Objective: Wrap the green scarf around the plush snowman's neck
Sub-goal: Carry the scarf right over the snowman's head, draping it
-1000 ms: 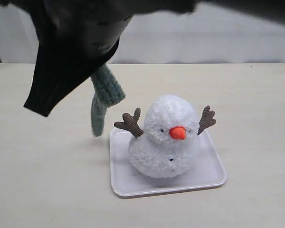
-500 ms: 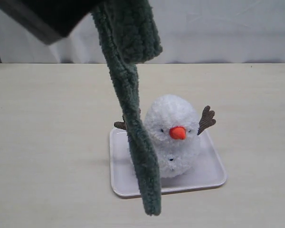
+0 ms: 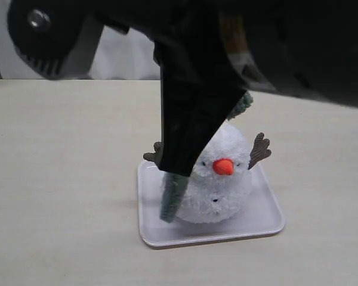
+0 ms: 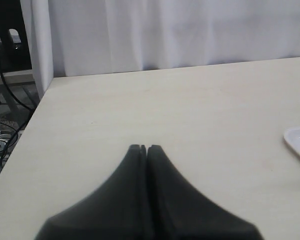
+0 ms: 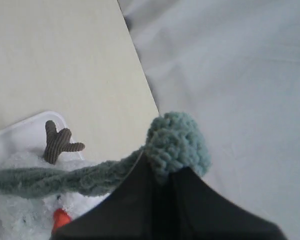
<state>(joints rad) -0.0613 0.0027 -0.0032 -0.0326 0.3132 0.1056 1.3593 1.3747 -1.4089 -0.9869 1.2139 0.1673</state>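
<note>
Grip on the right: right gripper high above the plush snowman, jaws clamped on the green scarf just short of its rounded end. Below the clamp, a strip of scarf across the white head above the orange nose, then straight down the snowman's side toward the white tray; loose end at or just over the tray floor, cannot tell which. Not in the crease of the snowman's neck. Snowman upright, mid-tray, bare rim all round, widest toward the near edge and the right corner. Open table wide on both sides of the tray and in front of it. Behind the tray, table edge close, pale curtain beyond. On the other side, left gripper pressed together on nothing, well above bare tabletop, well apart from the tray, only one tray corner in its view, the table's side edge near.
</note>
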